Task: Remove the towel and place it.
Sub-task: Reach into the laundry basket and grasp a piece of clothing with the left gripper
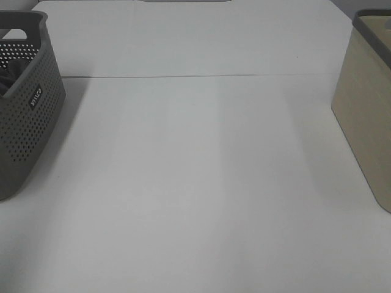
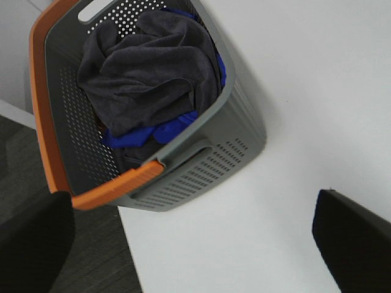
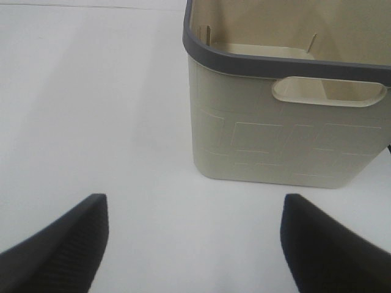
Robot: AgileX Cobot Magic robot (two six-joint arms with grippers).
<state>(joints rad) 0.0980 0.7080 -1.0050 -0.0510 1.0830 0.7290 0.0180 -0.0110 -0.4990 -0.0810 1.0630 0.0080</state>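
At the left gripper (image 2: 195,244), what are the fingers (image 2: 351,241) doing? Can't make it out on my phone. (mo_77)

Spread wide, one dark finger at each side of the left wrist view, gripping nothing. Mostly white table (image 2: 293,122) shows between them. Past them sits the grey perforated basket (image 2: 208,165) with the orange rim (image 2: 43,122), near the table's edge. The towel (image 2: 146,67) is bunched up inside it, charcoal grey, piled on top of a blue cloth (image 2: 156,131) that peeks out underneath and along one side. The fingers are apart from the basket, not touching it. (binwatcher)

Ok cool. And the right gripper (image 3: 195,244)? (mo_77)

Same deal, its fingers (image 3: 58,247) are wide apart, with nothing held and just table between them. Beyond them stands a beige bin (image 3: 275,140) with a dark grey rim (image 3: 256,61) and an oval handle slot (image 3: 327,94) in the near wall. It's upright on the table, and the fingers aren't touching it. From the high camera, the basket is cut off at the left edge and the bin at the right edge, well apart, with the white tabletop running between them. You can only see a sliver of something dark inside the basket from up there, so the left wrist view is the one that shows the towel properly. (binwatcher)
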